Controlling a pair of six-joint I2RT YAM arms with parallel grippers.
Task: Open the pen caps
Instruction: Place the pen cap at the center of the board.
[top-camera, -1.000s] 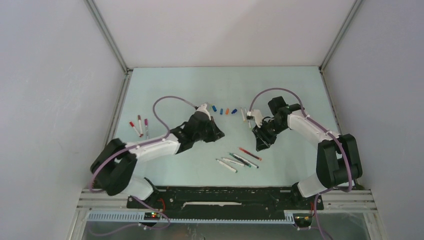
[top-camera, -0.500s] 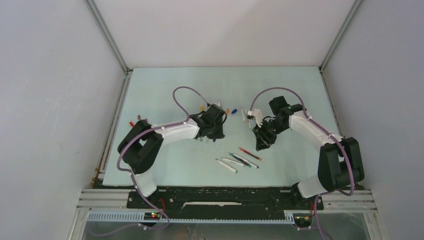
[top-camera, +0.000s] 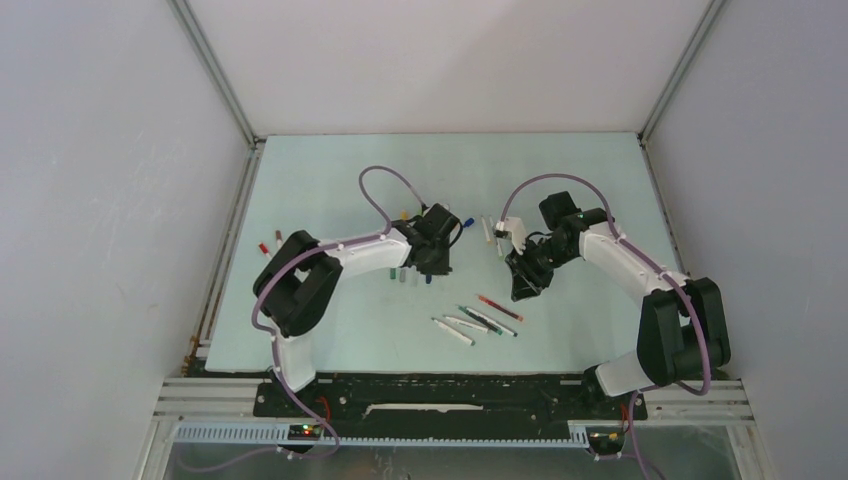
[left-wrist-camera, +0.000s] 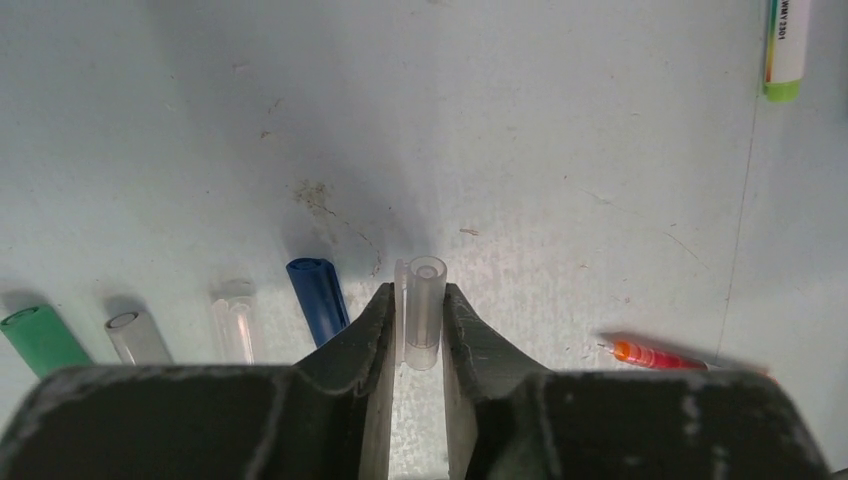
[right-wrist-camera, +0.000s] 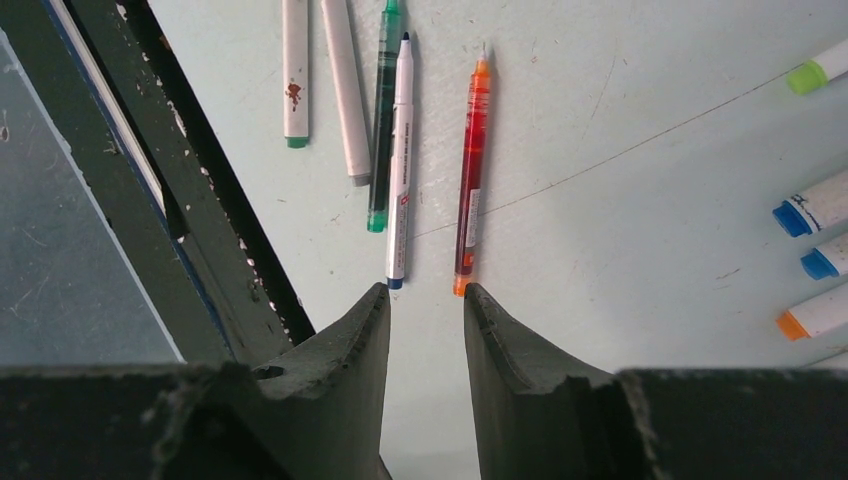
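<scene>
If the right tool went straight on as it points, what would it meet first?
Probably the near ends of the blue-ended white pen and the orange pen, which lie just ahead of the fingertips of the right tool. It may pass above them; its height is unclear.

clear plastic cap (left-wrist-camera: 425, 305), scuffed matt table (left-wrist-camera: 560, 150)

Pen caps (left-wrist-camera: 318, 300) in a row: green, clear, blue.

Print on pen barrel (left-wrist-camera: 785, 45) unreadable
</scene>
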